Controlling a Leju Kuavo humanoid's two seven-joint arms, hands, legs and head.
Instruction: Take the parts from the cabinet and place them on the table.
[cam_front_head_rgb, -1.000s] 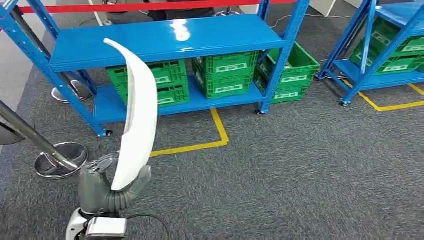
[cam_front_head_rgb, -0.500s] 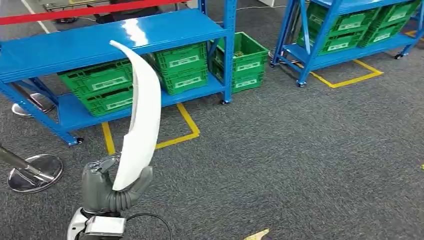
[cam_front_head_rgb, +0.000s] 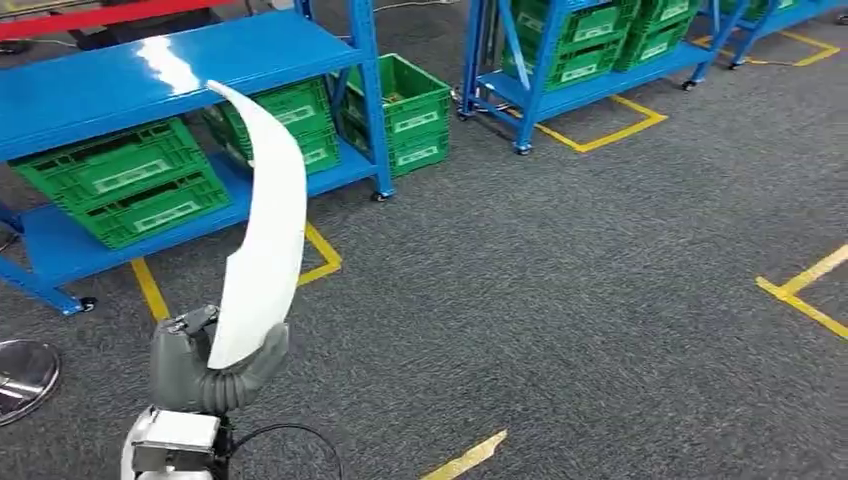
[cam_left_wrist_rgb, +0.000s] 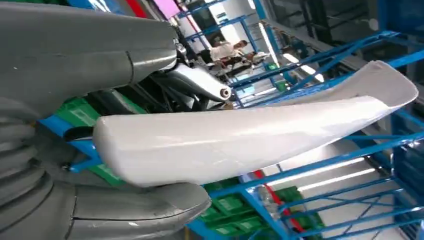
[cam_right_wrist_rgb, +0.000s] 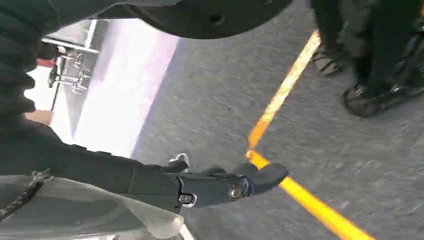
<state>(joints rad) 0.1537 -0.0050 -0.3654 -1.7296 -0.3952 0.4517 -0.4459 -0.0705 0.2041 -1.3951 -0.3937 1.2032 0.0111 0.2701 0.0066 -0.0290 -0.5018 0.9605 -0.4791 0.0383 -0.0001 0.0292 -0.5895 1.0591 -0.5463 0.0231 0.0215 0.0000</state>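
A long, curved white part (cam_front_head_rgb: 265, 230) stands upright in my left hand (cam_front_head_rgb: 215, 365), which grips its lower end at the bottom left of the head view. The left wrist view has the same white part (cam_left_wrist_rgb: 240, 140) lying across the picture, held between the thick grey thumb and the fingers of my left hand (cam_left_wrist_rgb: 85, 65). My right hand (cam_right_wrist_rgb: 210, 187) hangs over the grey carpet with its dark fingers stretched out and nothing in it.
A blue rack (cam_front_head_rgb: 150, 60) with green crates (cam_front_head_rgb: 120, 180) stands at the back left, and a second blue rack (cam_front_head_rgb: 560, 90) with crates at the back middle. Yellow tape lines (cam_front_head_rgb: 810, 290) cross the grey carpet. A chrome stanchion base (cam_front_head_rgb: 20, 375) sits at the left edge.
The whole scene has slid to the left, so the camera has turned right, away from the rack. My left hand still holds the white part the same way.
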